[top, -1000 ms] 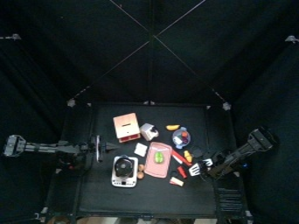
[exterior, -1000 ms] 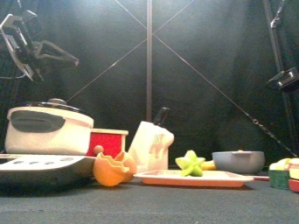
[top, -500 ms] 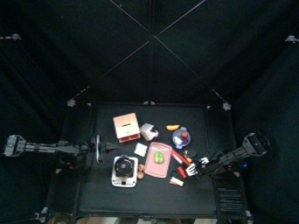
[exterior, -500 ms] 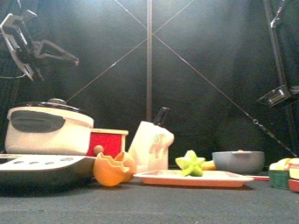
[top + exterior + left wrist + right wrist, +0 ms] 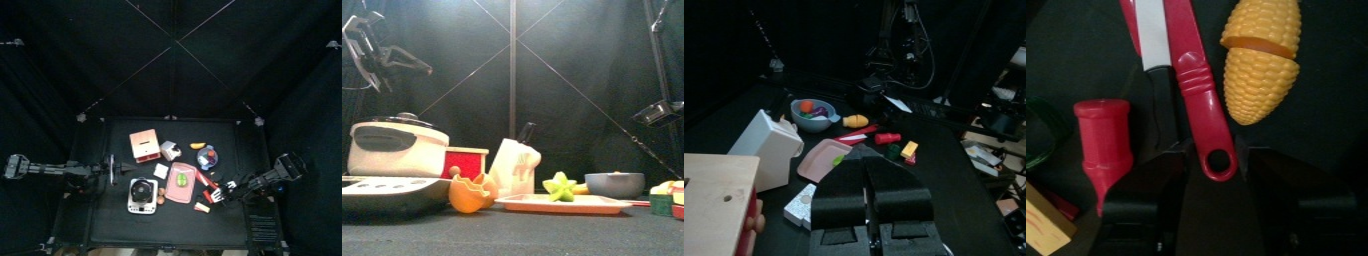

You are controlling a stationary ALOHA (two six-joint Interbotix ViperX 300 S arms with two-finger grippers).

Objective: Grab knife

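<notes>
- The right gripper hung low over the clutter at the lower right of the table in the top view, and the knife lay flat on the black table directly under it.
- The knife had a red handle, and the handle's end with the hanging hole sat between the two jaws.
- The jaws stood apart on either side of the handle and clear of it, so nothing was gripped yet.
- The corn cob lay just beside the handle on one side, and a red cylinder lay close on the other.
- There was little room, so a jaw coming in off-line could have shoved the cob or pinched it together with the handle.
- Only the tail of the handle was between the jaws. A pinch that far back risked the blade drooping or the knife swivelling out on the lift.
- The left gripper rested at the table's left side with its jaws pressed together and empty.
</notes>
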